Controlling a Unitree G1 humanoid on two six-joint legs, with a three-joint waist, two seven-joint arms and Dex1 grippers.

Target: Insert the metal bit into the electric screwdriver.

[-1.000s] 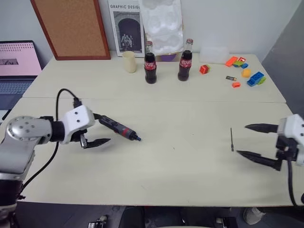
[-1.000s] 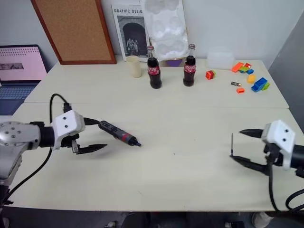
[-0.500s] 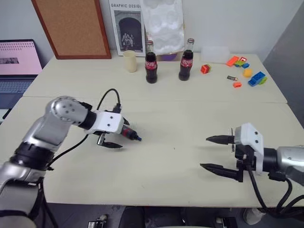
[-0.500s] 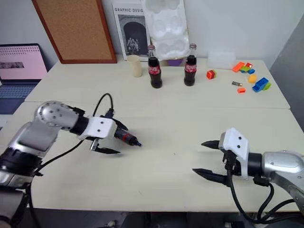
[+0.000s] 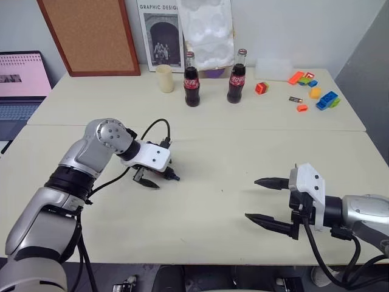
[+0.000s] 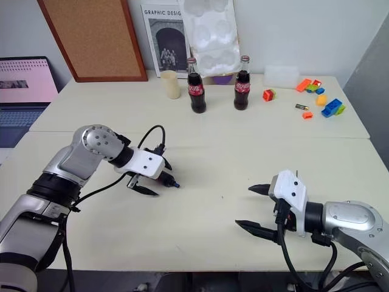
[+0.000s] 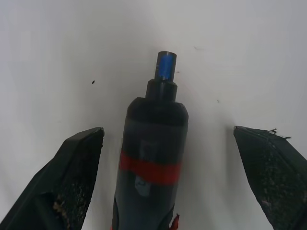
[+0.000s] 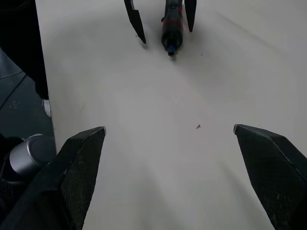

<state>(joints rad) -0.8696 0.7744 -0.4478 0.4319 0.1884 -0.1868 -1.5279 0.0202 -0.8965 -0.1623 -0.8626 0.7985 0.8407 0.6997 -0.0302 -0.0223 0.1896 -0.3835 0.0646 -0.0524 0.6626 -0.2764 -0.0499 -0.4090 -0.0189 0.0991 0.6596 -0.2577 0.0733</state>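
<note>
The electric screwdriver [image 5: 165,174], black with a red band and a bluish tip, lies on the cream table left of centre. My left gripper [image 5: 159,177] points down over it, open. In the left wrist view the screwdriver [image 7: 151,167] lies between the two fingers [image 7: 72,177], with a gap on each side. My right gripper [image 5: 251,199] hovers open above the table at the right, empty and pointing left. The metal bit [image 5: 295,165] lies behind the right gripper's white housing, with just its far end showing. The right wrist view looks across the table at the screwdriver [image 8: 171,28].
Two cola bottles [image 5: 192,88] and a cream cup [image 5: 164,78] stand at the back centre. Toy bricks [image 5: 327,100] lie at the back right. A laptop [image 5: 18,85] sits off the table's left end, and a cork board [image 5: 85,36] leans on the wall.
My left gripper has swung right and tipped downward until its open fingers straddle the screwdriver. My right gripper has moved left over the table and now covers most of the bit.
</note>
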